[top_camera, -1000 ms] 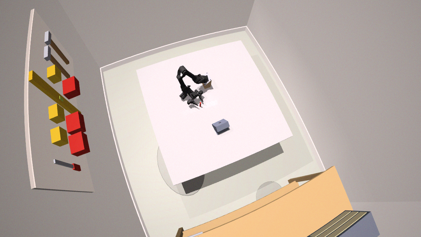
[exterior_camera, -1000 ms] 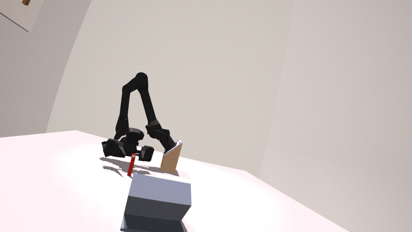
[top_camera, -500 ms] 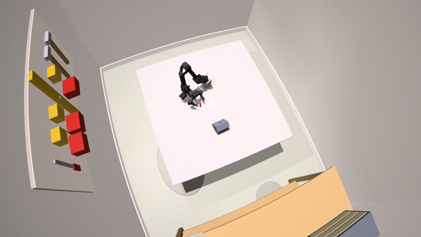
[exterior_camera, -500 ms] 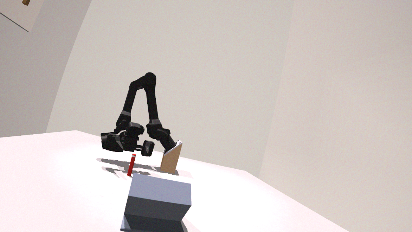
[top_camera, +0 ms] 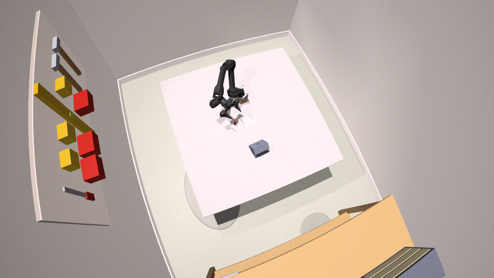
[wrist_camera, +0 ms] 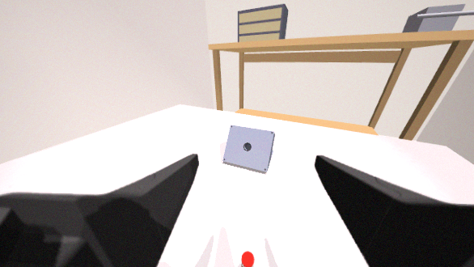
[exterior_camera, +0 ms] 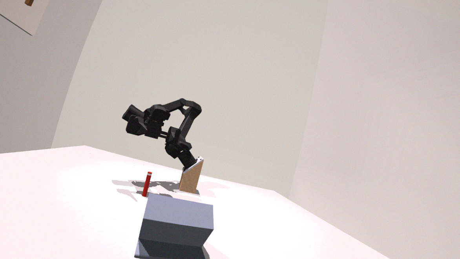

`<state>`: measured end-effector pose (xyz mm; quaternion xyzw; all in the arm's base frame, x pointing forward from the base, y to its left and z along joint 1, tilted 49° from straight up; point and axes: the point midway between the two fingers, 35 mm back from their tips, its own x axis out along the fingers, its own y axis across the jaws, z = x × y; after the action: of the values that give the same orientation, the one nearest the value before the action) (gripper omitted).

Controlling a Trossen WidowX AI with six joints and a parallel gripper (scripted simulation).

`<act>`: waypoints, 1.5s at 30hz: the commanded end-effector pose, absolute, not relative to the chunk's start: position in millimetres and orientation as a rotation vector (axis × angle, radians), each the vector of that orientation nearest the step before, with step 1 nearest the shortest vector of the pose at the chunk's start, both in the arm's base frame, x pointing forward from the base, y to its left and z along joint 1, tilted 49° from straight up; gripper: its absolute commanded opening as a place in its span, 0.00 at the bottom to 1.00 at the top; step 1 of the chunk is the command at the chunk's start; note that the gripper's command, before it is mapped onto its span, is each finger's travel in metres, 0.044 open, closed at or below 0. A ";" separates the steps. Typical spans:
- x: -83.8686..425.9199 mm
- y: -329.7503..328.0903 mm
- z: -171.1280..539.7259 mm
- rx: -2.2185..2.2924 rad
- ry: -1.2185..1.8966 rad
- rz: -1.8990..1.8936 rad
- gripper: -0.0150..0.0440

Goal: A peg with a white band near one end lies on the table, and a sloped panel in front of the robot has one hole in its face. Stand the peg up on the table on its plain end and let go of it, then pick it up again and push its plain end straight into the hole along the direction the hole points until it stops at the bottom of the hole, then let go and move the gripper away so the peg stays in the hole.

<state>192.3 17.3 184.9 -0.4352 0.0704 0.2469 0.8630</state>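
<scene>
The red peg (top_camera: pixel 234 122) (exterior_camera: pixel 146 185) (wrist_camera: pixel 247 259) stands upright on the table, its white band near the top end. In the wrist view only its top shows at the bottom edge. My gripper (top_camera: pixel 236 115) (exterior_camera: pixel 157 132) (wrist_camera: pixel 255 159) is wide open and empty, raised above and behind the peg. The blue-grey sloped panel (top_camera: pixel 261 148) (exterior_camera: pixel 178 208) (wrist_camera: pixel 259 158) stands beyond the peg. Its dark hole (top_camera: pixel 257 143) (wrist_camera: pixel 247 146) faces me in the wrist view and has nothing in it. The exterior view shows the panel from behind, so the hole is hidden there.
The arm's wooden wedge base (top_camera: pixel 244 99) (exterior_camera: pixel 190 181) stands on the white table (top_camera: pixel 214 179) (exterior_camera: pixel 273 225) (wrist_camera: pixel 121 141). A wooden workbench (top_camera: pixel 373 228) (wrist_camera: pixel 323 40) stands past the table's far edge. A wall board (top_camera: pixel 52 207) carries tools and coloured blocks.
</scene>
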 end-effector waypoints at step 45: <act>186.9 -9.2 121.2 -0.601 1.327 0.173 1.00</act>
<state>185.6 -6.3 121.3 -0.2617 0.5838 0.1032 0.7616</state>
